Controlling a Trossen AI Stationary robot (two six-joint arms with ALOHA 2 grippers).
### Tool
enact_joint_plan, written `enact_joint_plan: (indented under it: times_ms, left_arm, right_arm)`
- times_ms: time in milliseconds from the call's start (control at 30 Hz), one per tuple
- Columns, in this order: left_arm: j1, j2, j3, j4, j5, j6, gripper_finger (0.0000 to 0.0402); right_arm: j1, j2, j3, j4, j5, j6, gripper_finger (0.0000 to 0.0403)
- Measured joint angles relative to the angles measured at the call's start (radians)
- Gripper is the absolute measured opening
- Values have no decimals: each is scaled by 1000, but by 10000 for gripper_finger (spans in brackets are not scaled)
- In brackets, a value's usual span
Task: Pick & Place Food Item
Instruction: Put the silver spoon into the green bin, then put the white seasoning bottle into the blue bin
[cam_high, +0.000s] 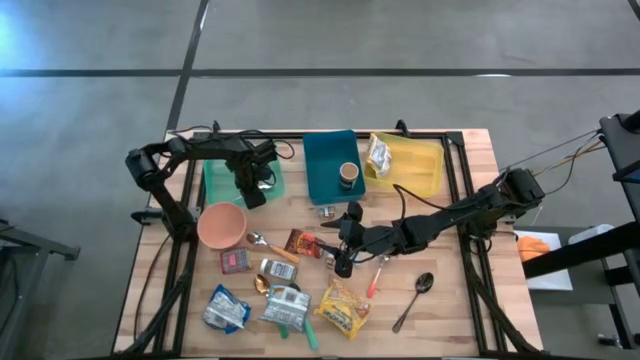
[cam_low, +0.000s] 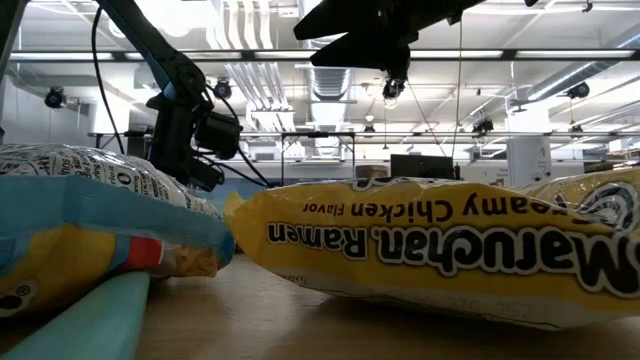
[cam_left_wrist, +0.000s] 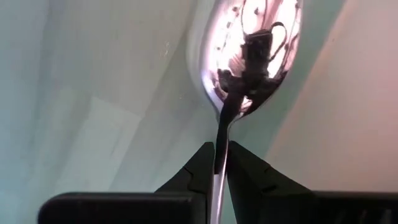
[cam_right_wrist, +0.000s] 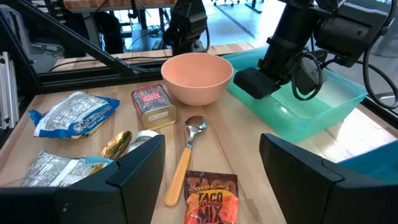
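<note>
Left pincer pinching a shiny silver spoon by its thin handle over the green bin; right pincer spread above the taco mix packet.

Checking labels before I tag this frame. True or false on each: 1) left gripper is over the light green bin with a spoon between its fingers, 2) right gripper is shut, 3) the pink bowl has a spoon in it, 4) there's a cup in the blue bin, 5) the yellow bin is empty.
1) True: the left gripper is in the light green bin, a spoon handle between its fingers.
2) False: the right gripper is open, over the taco mix packet.
3) False: the pink bowl looks empty; an orange-handled spoon lies beside it.
4) True: a cup stands in the blue bin.
5) False: the yellow bin holds a packet.
</note>
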Motion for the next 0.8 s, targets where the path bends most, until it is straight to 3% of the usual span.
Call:
enact_joint_plan:
  times_ms: [467, 633, 800]
  left_arm:
    - [-1, 0, 20, -12, -30, 5, 179]
    - [-1, 0, 82, -101, -103, 0, 191]
    - [-6, -14, 130, -142, -114, -32, 191]
  right_arm:
    - [0, 0, 0, 0, 0, 0, 260]
    - [0, 0, 0, 0, 0, 0, 260]
    - [0, 0, 0, 0, 0, 0, 260]
